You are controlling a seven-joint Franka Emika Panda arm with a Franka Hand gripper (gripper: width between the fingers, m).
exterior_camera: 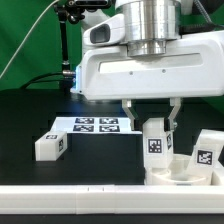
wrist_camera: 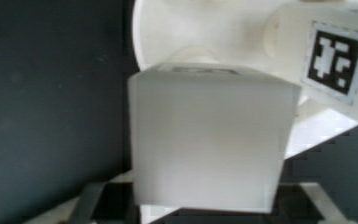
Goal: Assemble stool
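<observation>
Your stool parts are white plastic with black-and-white square tags. You have one round rimmed seat at the lower right of the exterior view, and three blocky legs. The lying leg rests on the black tabletop at lower left. The far leg stands at the right edge. The held leg is upright over the seat, with your gripper clamped on its sides.

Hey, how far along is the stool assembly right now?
Done, apparently: one leg stands at the seat, though I cannot tell if it is fixed. In hand: the tool grips a second leg upright over the seat. Left: seating that leg, then the loose leg lying on the table on the exterior view's left.
</observation>
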